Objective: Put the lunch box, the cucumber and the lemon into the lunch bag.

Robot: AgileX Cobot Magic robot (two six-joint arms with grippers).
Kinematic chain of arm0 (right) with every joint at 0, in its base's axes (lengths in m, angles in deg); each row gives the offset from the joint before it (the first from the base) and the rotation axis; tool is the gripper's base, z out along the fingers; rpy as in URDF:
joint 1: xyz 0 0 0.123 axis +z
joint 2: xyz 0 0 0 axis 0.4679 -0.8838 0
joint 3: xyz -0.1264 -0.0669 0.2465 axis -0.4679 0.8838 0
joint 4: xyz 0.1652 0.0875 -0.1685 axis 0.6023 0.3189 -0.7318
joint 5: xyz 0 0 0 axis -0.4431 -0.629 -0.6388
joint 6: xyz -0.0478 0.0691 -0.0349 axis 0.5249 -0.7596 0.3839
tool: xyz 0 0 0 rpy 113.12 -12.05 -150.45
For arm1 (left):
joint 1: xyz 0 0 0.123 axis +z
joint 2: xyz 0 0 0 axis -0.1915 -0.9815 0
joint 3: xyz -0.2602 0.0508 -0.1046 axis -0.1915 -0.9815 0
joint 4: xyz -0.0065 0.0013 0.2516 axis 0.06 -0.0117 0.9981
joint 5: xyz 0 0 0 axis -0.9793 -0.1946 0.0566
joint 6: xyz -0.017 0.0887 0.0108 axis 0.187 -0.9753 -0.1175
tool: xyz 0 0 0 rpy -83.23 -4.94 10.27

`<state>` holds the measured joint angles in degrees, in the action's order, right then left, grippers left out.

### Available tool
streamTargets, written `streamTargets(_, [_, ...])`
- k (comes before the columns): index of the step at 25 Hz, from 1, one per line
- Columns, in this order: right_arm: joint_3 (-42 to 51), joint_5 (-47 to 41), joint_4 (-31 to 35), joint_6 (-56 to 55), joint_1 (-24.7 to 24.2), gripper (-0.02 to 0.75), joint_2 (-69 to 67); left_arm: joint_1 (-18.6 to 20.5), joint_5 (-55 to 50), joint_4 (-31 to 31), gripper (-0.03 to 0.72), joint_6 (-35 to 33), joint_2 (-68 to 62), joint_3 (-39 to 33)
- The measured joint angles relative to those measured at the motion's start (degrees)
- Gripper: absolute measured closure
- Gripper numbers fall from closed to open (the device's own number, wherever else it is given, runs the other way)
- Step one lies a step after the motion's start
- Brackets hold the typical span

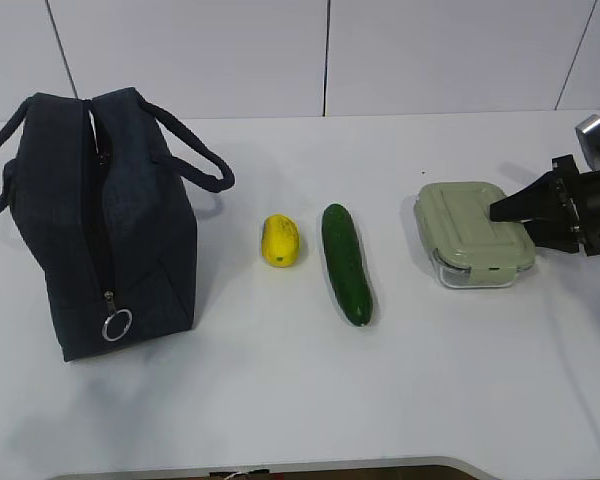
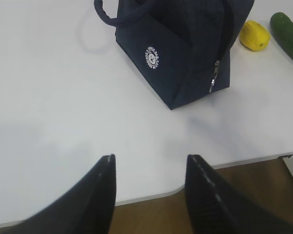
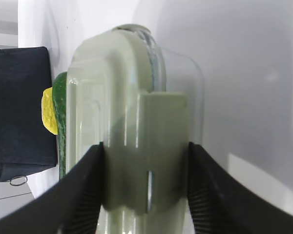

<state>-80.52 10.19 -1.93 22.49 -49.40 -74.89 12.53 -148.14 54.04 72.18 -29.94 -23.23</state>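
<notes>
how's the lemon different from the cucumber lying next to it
The lemon is bright yellow; the cucumber is dark green. The lemon is a short oval, while the cucumber is long and slightly curved, clearly longer than the lemon. The lemon lies nearer the bag, the cucumber nearer the lunch box. Both lie loose on the white table, side by side without touching.

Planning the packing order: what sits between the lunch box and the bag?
In the exterior view, the cucumber and then the lemon lie between the lunch box and the bag.
</notes>
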Motion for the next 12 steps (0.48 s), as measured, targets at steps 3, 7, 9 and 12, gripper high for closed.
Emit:
streamTargets(3, [0.0, 0.0, 0.2, -0.2, 0.0, 0.362, 0.0, 0.0, 0.0, 0.0, 0.356, 0.0, 0.0, 0.0])
streamTargets(7, [-0.1, 0.0, 0.5, -1.5, 0.0, 0.363, 0.0, 0.0, 0.0, 0.0, 0.356, 0.0, 0.0, 0.0])
streamTargets(9, [-0.1, 0.0, 0.7, -2.4, 0.0, 0.363, 0.0, 0.0, 0.0, 0.0, 0.356, 0.0, 0.0, 0.0])
streamTargets(12, [-0.1, 0.1, 0.9, -3.9, 0.0, 0.363, 0.0, 0.0, 0.0, 0.0, 0.356, 0.0, 0.0, 0.0])
